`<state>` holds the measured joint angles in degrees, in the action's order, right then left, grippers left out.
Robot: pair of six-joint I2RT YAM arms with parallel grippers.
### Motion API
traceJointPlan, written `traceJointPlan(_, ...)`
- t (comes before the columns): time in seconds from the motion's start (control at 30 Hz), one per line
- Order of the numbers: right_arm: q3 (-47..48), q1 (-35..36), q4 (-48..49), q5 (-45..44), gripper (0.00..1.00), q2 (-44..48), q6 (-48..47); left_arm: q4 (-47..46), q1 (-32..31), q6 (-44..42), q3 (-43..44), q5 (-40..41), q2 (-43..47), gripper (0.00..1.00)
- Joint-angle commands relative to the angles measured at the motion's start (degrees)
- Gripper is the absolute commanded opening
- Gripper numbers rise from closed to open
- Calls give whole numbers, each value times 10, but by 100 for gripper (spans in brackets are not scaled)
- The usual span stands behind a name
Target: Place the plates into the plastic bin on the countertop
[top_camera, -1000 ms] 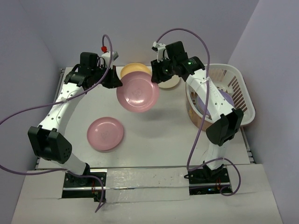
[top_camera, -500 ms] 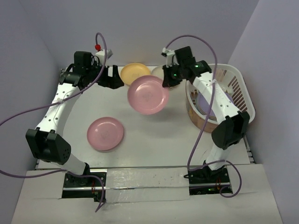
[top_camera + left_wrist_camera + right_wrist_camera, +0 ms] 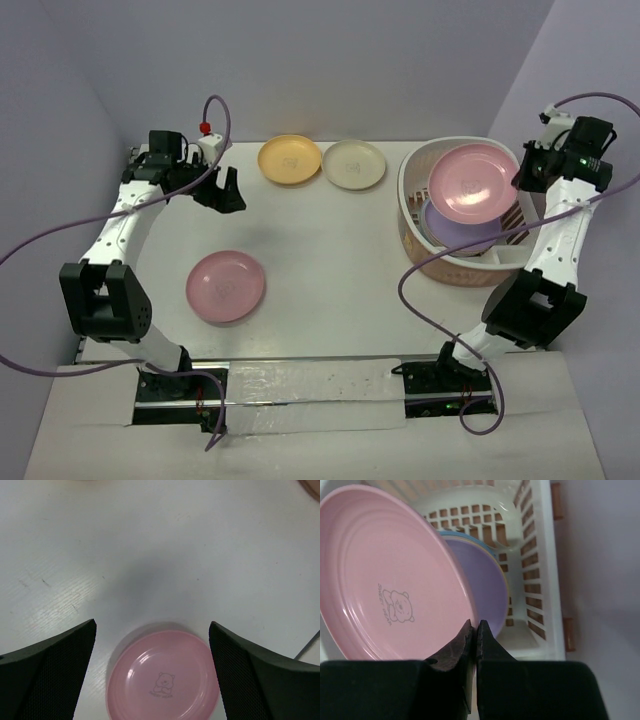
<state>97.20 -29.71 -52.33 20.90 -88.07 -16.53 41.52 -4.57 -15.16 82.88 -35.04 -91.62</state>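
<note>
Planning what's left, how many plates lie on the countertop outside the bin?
3: a pink plate near the front left, an orange-yellow plate and a cream plate side by side at the far edge.

Pink bear-print plate, white lattice bin

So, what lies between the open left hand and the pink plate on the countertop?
Just bare countertop, per the top view, between the left hand and pink plate.

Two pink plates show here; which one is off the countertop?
The pink plate tilted over the plastic bin, its rim pinched by the right gripper; the other pink plate lies flat on the countertop.
</note>
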Motion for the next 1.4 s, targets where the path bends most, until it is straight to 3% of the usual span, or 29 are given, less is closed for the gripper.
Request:
traceJointPlan(0.0, -17, -15, 13, 9, 0, -15, -63, -4, 24, -39, -5, -34, -34, 99)
traceJointPlan(0.23, -16, -13, 43, -4, 0, -80, -79, -3, 32, -63, -16, -6, -74, 95)
traceJointPlan(0.33, -5, -9, 46, -7, 12, -107, -91, -1, 39, -96, -34, -15, -79, 95)
traceJointPlan(0.4, 5, -4, 38, -15, 44, -115, -96, 0, 42, -109, -42, -19, -80, 95)
traceJointPlan(0.47, 7, 2, 36, -18, 61, -110, -96, 11, 44, -142, -46, -25, -85, 94)
traceJointPlan(0.5, 8, 5, 36, -18, 74, -106, -95, 22, 44, -152, -49, -27, -87, 94)
traceJointPlan(0.53, 7, 9, 36, -19, 97, -94, -93, 26, 44, -166, -52, -27, -89, 93)
traceJointPlan(0.57, 9, 16, 33, -19, 100, -84, -89, 23, 44, -173, -61, -23, -90, 93)
traceJointPlan(0.9, 41, 134, -16, -2, 100, 2, -54, -15, 44, -259, -125, 4, -127, 87)
traceJointPlan(1.0, 55, 168, -28, 1, 100, 12, -40, -6, 44, -280, -120, 2, -153, 81)
traceJointPlan(1.17, 77, 202, -50, 25, 100, 12, -15, -3, 44, -314, -127, -3, -176, 61)
traceJointPlan(1.3, 79, 237, -50, 42, 100, 14, 5, -3, 44, -323, -131, -4, -180, 32)
traceJointPlan(1.37, 75, 257, -47, 48, 100, 14, 22, -7, 44, -315, -132, -4, -177, 24)
